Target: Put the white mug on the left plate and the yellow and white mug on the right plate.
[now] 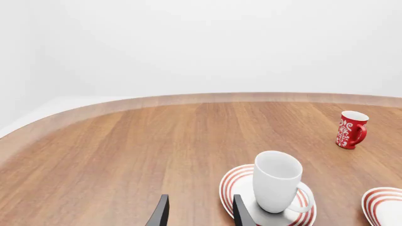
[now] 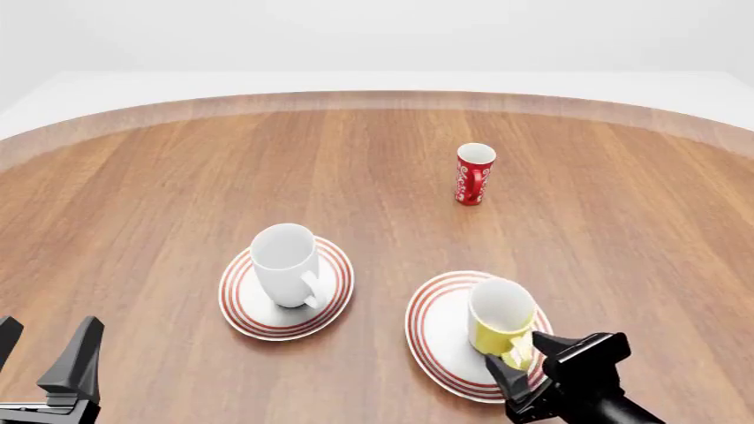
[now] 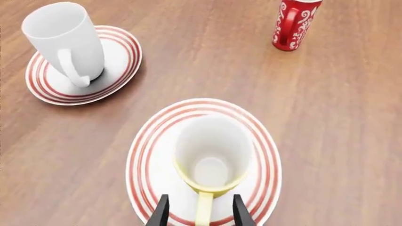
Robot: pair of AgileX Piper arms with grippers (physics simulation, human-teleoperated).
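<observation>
Count from my side of the surface (image 2: 177, 177): three mugs, namely one white mug (image 2: 286, 263), one yellow and white mug (image 2: 500, 314) and one red mug (image 2: 474, 174). Two ringed plates: left plate (image 2: 242, 309) and right plate (image 2: 433, 331). Two claws: my left claw (image 2: 45, 353) and my right claw (image 2: 532, 367).

The table (image 2: 154, 203) shows a brown wood grain with a smooth satin finish and a paler band along its edge. The white mug (image 2: 286, 263), just beyond the left gripper (image 1: 199, 213), looks like glossy glazed ceramic. The yellow mug (image 3: 212, 157), its handle between the right gripper (image 3: 199, 213) fingers, has a smooth glazed look, white inside. Both plates (image 2: 332, 296) (image 2: 433, 331) appear glazed with red rings. The red mug (image 2: 474, 174) is glossy. Gripper fingers (image 1: 159, 213) look like matt black plastic.
</observation>
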